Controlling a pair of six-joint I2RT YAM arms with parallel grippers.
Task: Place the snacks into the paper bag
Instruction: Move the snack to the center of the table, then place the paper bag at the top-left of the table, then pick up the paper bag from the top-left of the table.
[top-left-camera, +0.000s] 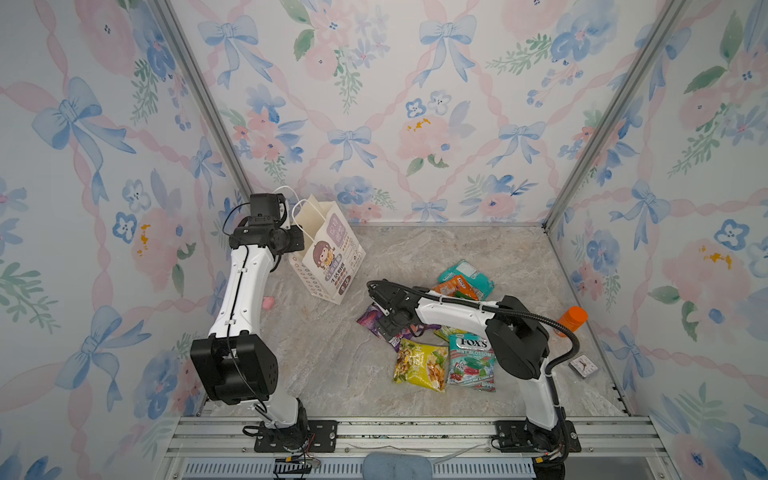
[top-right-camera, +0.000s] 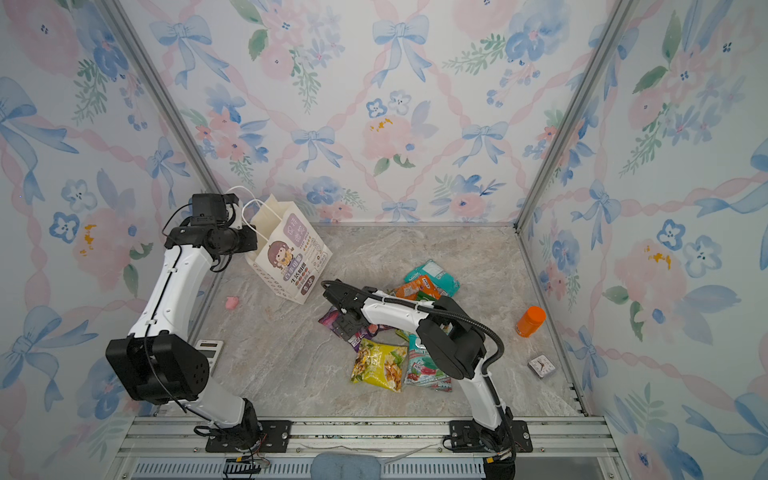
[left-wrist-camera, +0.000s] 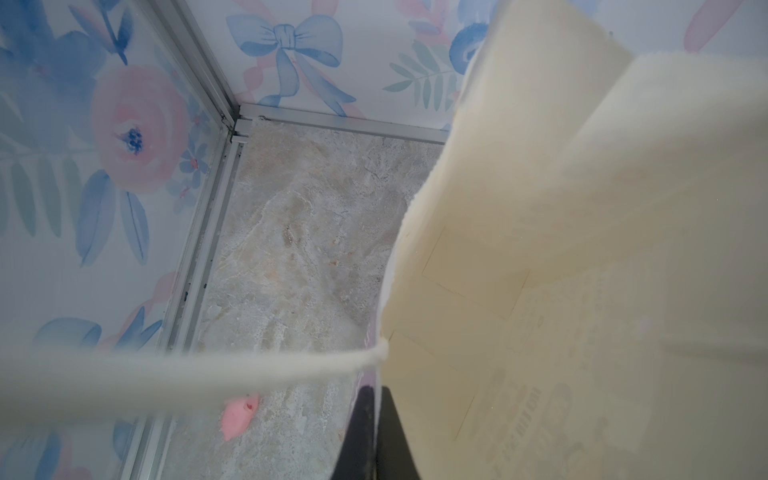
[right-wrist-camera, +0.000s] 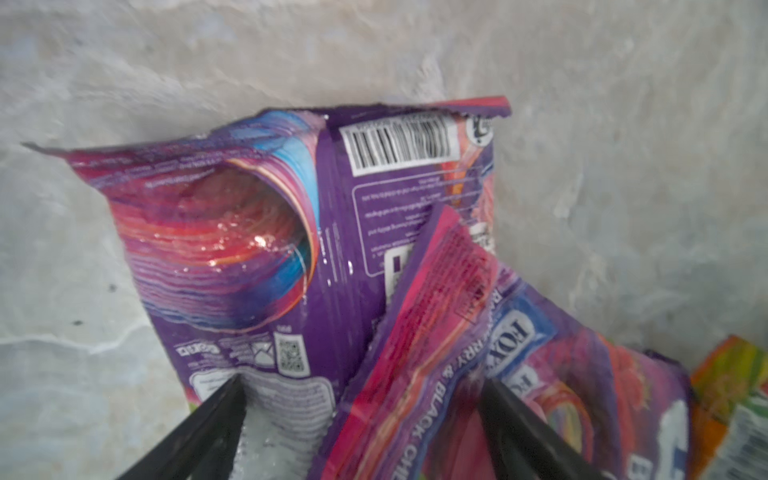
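snacks (top-left-camera: 419, 365) start at the right fingers (right-wrist-camera: 208, 432): these are spread wide above a purple pouch (right-wrist-camera: 332, 257), with a magenta pouch (right-wrist-camera: 436, 332) lapped over its edge. both sit between the tips. i judge it best to close on one only. the magenta one on top is the likelier pick, since glossy film may slip or drag its neighbour. the other pouches lie close by on the bench (top-left-camera: 332, 374). left fingers (left-wrist-camera: 374, 436), pressed together, pinch the rim of the bag (top-left-camera: 328, 249) near the far left corner, holding its mouth open, well apart from the pile.
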